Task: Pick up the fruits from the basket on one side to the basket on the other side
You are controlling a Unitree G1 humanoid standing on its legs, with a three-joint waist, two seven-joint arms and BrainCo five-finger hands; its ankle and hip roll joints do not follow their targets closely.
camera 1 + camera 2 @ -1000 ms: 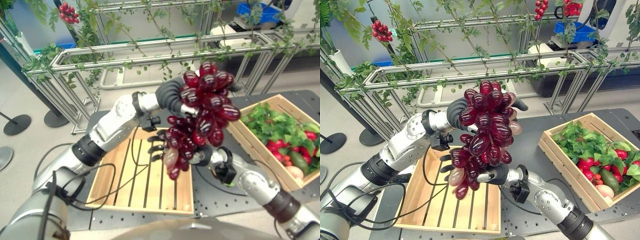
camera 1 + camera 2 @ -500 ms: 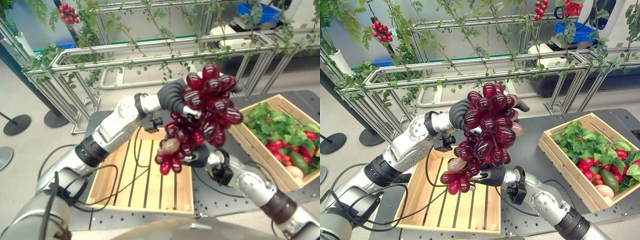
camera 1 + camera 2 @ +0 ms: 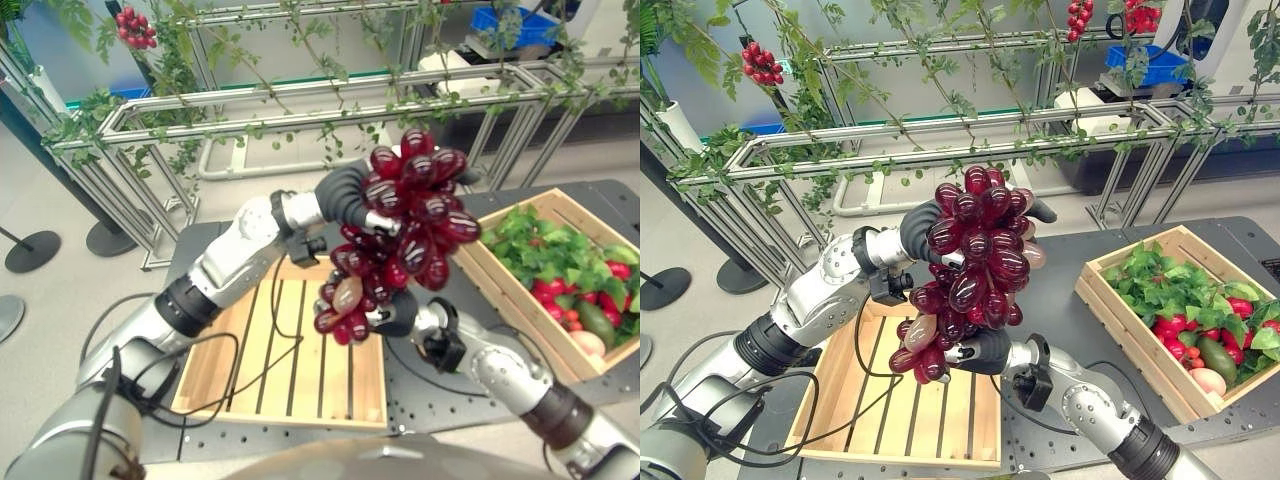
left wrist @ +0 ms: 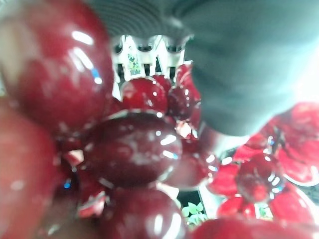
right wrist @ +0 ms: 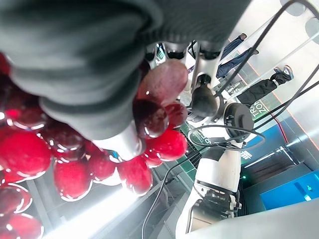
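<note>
One grape bunch in transit; the left crate holds nothing yet.
Left hand (image 3: 350,195) grips the top of the grape bunch (image 3: 400,235) above the empty left crate (image 3: 285,350); right hand (image 3: 985,350) cups its tail, fingers closed on it. Right crate (image 3: 560,270) remains full. Against half a second ago, the bunch's tail hangs slightly nearer the right hand.

The grape bunch (image 3: 975,265) partly hides the fingers of the left hand (image 3: 345,195) above it and of the right hand (image 3: 985,350) beneath it; both hands hold it.
</note>
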